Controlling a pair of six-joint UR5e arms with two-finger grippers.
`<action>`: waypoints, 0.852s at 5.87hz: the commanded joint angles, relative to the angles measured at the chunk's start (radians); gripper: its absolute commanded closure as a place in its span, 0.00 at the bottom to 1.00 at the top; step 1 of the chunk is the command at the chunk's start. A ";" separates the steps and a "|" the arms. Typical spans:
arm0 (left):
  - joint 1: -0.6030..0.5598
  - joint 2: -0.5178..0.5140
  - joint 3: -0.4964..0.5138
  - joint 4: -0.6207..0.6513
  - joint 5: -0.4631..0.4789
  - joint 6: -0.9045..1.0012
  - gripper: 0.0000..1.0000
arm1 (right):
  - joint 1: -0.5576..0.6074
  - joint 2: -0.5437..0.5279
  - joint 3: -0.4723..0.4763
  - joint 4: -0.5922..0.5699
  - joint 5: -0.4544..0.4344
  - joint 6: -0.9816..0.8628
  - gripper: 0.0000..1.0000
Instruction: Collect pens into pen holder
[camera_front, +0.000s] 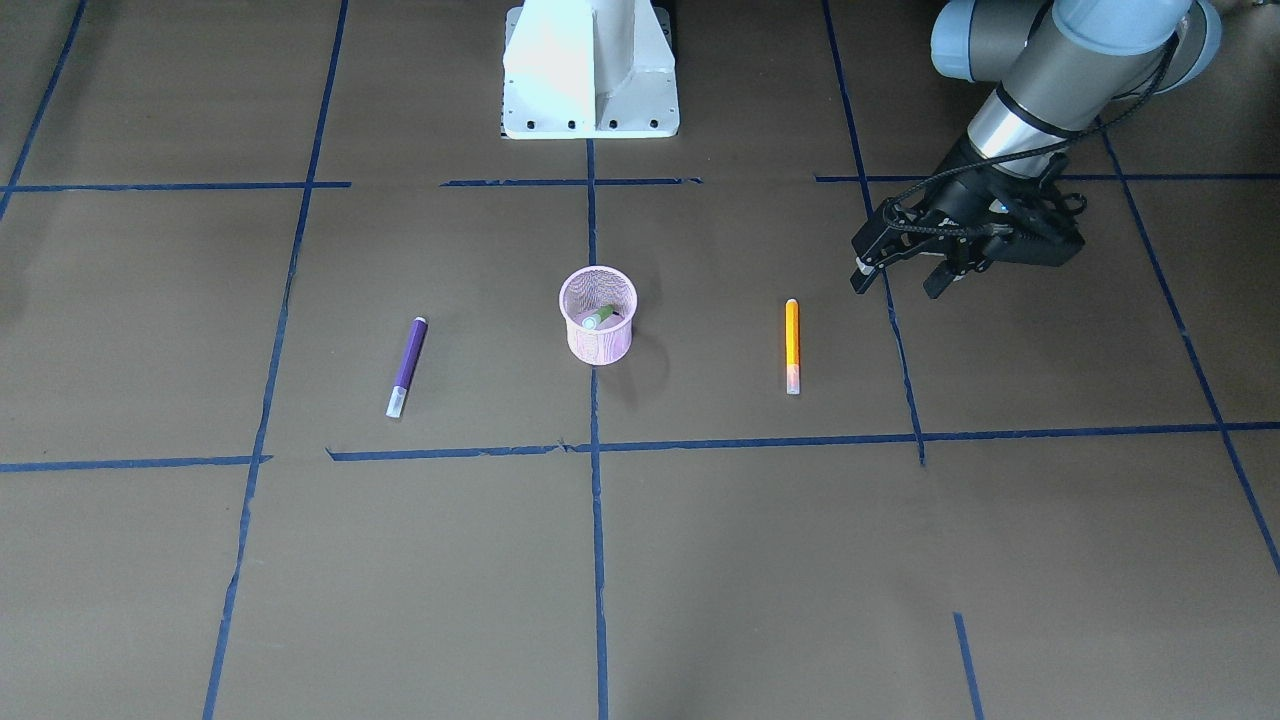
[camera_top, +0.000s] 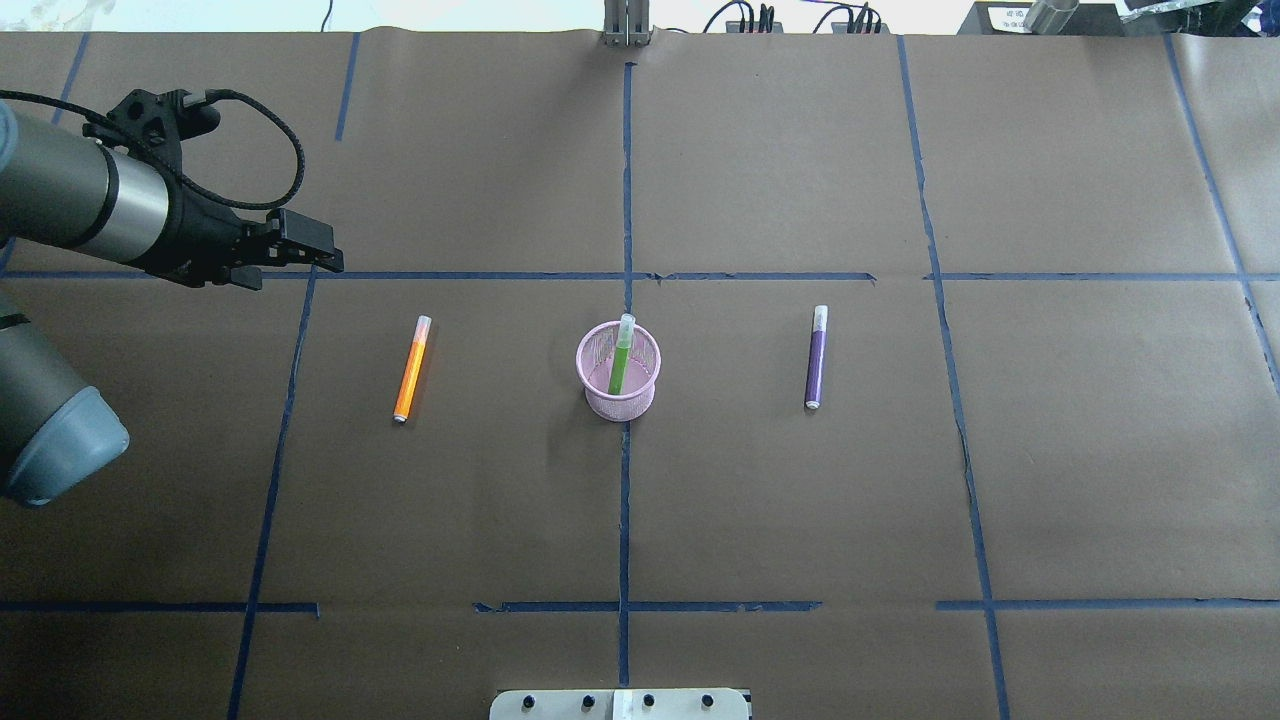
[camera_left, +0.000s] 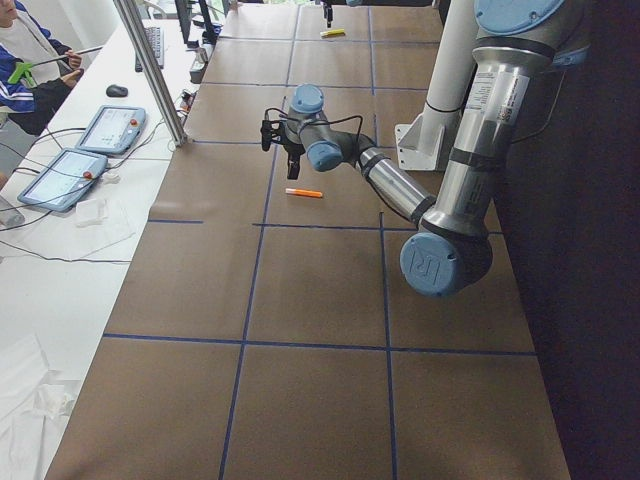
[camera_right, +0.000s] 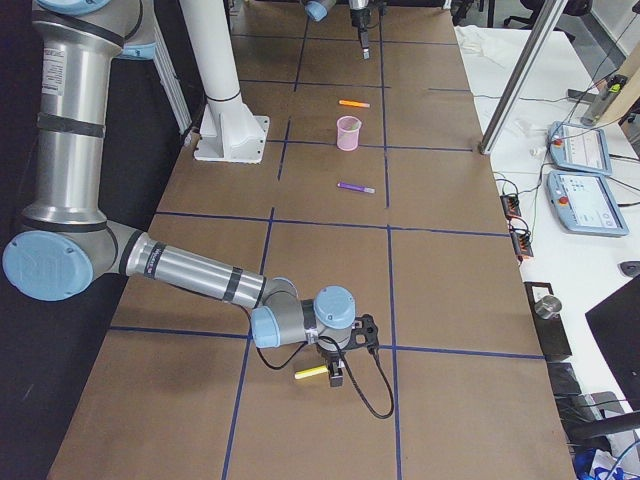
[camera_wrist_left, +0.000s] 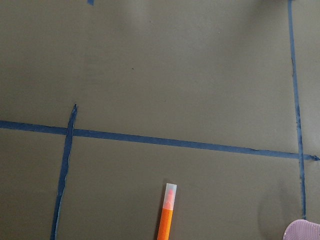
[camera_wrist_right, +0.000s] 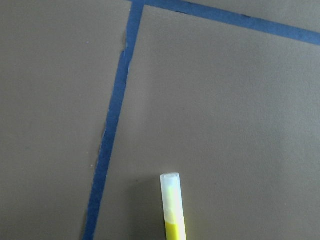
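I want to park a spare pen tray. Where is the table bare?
Widest: the paper between the pens' row and the robot base. Narrower gaps lie between the pen holder and the orange pen, and the purple pen. Crowded near the left gripper, beyond the orange pen.

Table covered in brown paper (camera_top: 800, 500), marked into a grid of large rectangles with blue tape lines (camera_top: 625, 500); tape broken or ragged in several places, and black cable plugs (camera_top: 745, 18) sit at the far edge. White side bench (camera_left: 60, 300) beyond the paper on the operators' side: two screened tablets (camera_left: 110, 128) lying flat one behind the other, dark mouse (camera_left: 117, 91), dark keyboard (camera_left: 153, 45), crumpled white tissue (camera_left: 90, 210) just beside the nearer tablet, loose cables trailing across. Slanted metal post (camera_left: 150, 70) stands at the paper's edge; person in blue-and-white top (camera_left: 25, 70) at the bench's far corner, only partly in view.
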 joint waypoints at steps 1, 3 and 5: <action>0.001 -0.001 0.000 0.003 -0.002 0.000 0.00 | -0.019 0.051 -0.089 0.038 -0.007 0.008 0.03; -0.001 -0.003 -0.002 0.002 -0.027 0.000 0.00 | -0.029 0.054 -0.108 0.035 -0.007 0.009 0.07; -0.001 -0.001 -0.005 0.002 -0.031 0.000 0.00 | -0.036 0.054 -0.110 0.034 -0.004 0.009 0.37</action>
